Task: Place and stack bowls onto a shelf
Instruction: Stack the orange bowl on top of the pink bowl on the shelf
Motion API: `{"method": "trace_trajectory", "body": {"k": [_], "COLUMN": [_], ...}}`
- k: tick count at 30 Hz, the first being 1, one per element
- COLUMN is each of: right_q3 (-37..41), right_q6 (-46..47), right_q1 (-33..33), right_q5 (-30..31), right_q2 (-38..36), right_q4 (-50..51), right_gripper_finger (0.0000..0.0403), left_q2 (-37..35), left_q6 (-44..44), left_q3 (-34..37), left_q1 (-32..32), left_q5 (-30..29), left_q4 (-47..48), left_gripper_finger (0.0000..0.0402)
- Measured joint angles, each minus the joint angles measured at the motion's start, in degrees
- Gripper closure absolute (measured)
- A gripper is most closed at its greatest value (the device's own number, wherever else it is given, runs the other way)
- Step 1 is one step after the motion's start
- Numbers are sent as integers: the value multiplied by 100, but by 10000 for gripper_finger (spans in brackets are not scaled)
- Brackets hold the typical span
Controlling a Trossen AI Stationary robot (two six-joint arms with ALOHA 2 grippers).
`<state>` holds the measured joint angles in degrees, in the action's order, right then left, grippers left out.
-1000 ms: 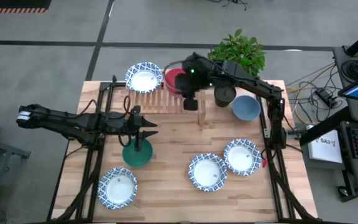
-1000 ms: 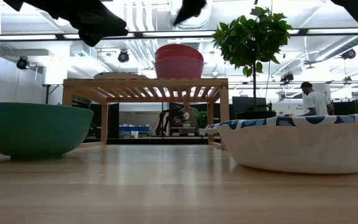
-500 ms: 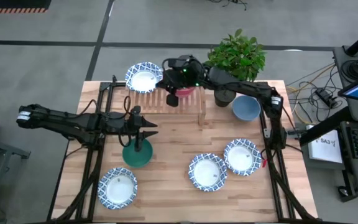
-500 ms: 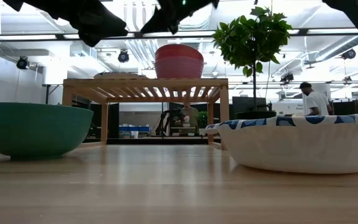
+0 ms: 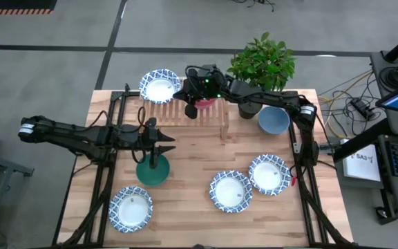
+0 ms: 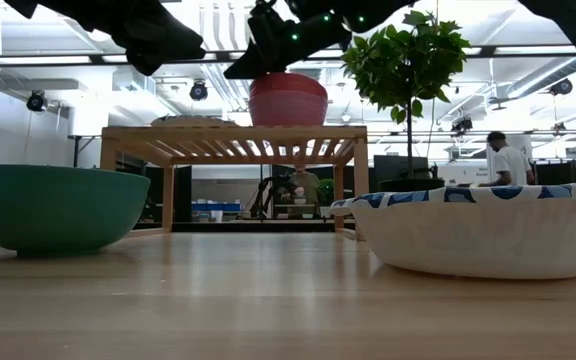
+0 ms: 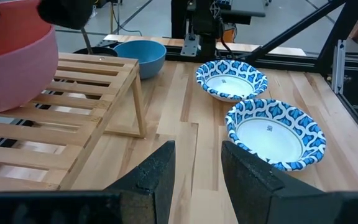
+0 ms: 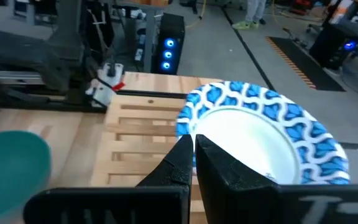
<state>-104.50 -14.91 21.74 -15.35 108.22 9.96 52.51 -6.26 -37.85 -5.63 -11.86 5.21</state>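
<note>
The light-wood shelf (image 5: pixel 216 121) stands at the table's far middle. On its slats rest a patterned bowl (image 5: pixel 159 87) at the left and a red-on-pink stack (image 6: pixel 288 100) at the right. My right gripper (image 5: pixel 191 109) is shut and hangs over the shelf top between them, just beside the patterned bowl (image 8: pixel 260 137). My left gripper (image 5: pixel 161 143) is open and empty above the green bowl (image 5: pixel 150 171), which rests on the table. The left wrist view shows the open fingers (image 7: pixel 197 165) with nothing between them.
A blue bowl (image 5: pixel 273 119) and a black plant pot (image 5: pixel 251 107) stand right of the shelf. Three patterned bowls lie on the near half of the table (image 5: pixel 131 209) (image 5: pixel 230 191) (image 5: pixel 269 173). People (image 6: pixel 503 160) show in the room behind.
My right gripper has gone toward the table's left edge, from the shelf's right part to the gap between the two stacks, and has come down toward the shelf top. The bowls have kept still.
</note>
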Motion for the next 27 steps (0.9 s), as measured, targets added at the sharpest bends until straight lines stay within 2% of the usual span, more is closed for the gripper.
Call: {"method": "trace_trajectory", "body": {"k": [27], "right_q3": [376], "right_q6": [214], "right_q1": [41], "right_q5": [37], "right_q2": [-107], "right_q4": [-258], "right_gripper_finger": [394], "left_q2": [0], "left_q6": [17], "left_q3": [0], "left_q1": [0], "left_q5": [0], "left_q4": [0], "left_gripper_finger": [288]}}
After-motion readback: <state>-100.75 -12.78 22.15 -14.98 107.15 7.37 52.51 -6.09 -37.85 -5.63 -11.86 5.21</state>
